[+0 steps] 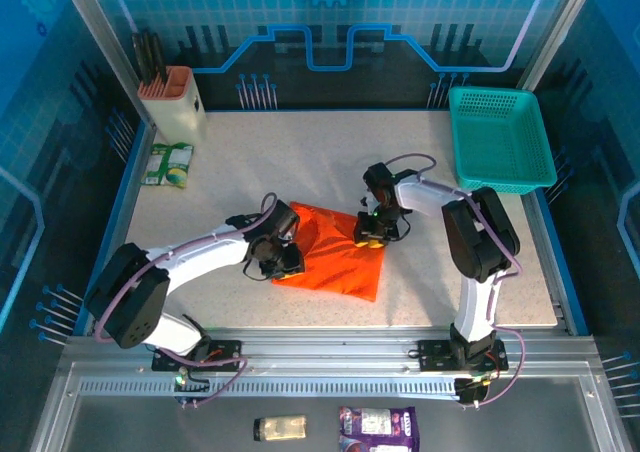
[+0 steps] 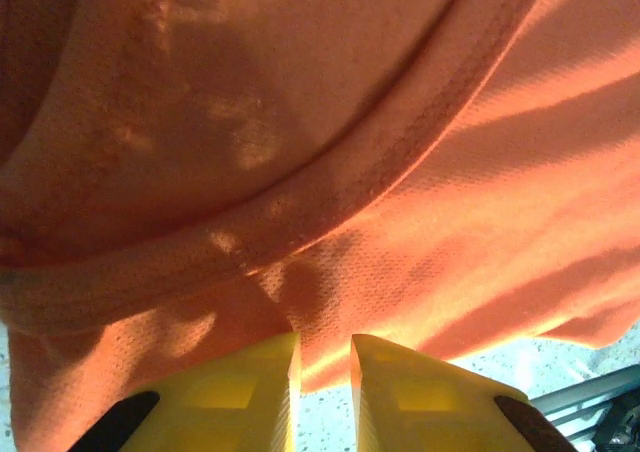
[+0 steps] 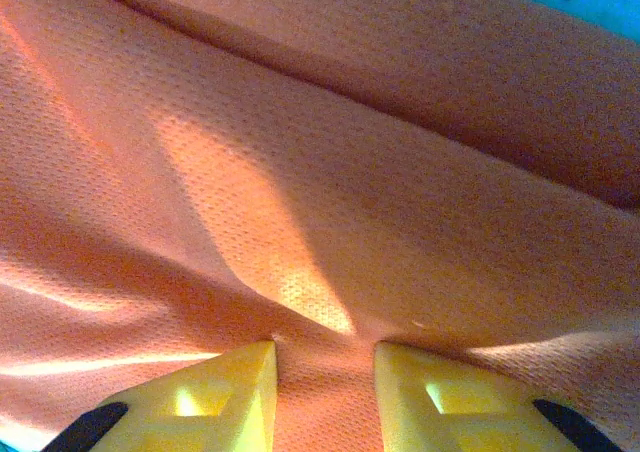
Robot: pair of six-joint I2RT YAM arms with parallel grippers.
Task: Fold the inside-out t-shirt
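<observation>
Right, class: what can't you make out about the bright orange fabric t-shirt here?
- Top external view: the left gripper covers the bright orange fabric t-shirt at its left edge, the right gripper its right corner.
- Both wrist views: frame edges cut off the shirt's outline.

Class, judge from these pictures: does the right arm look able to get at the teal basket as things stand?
Probably yes: bare table lies between the right pincer and the teal basket, and it isn't gripping the t-shirt.
</observation>
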